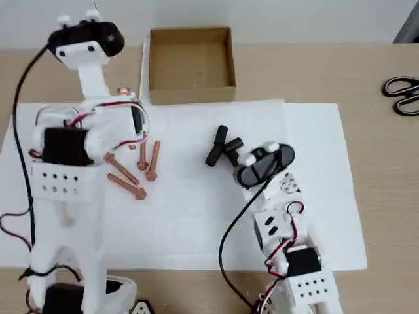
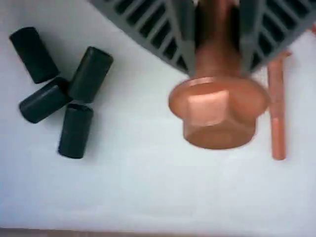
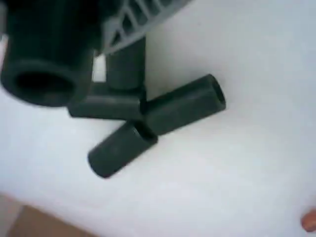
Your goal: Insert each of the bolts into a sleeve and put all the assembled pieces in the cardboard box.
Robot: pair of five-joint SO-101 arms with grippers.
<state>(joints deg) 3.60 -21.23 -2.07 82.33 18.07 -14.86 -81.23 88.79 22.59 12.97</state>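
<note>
My left gripper (image 2: pixel 217 69) is shut on a copper bolt (image 2: pixel 217 111), whose hex head faces the camera. Seen from above, that gripper (image 1: pixel 123 93) hangs over the mat's far left, near the box. Several loose bolts (image 1: pixel 141 167) lie on the white mat beside the left arm. Black sleeves (image 1: pixel 218 145) lie in a cluster mid-mat, and they are also seen in the left wrist view (image 2: pixel 74 91). My right gripper (image 1: pixel 254 158) sits just right of them, shut on one black sleeve (image 3: pixel 42 74) with its open end showing. Four sleeves (image 3: pixel 148 118) lie under it.
The open cardboard box (image 1: pixel 191 88) stands at the back, past the mat's far edge. Black scissors (image 1: pixel 402 95) lie on the wooden table at the far right. The white mat (image 1: pixel 196 222) has free room in front and to the right.
</note>
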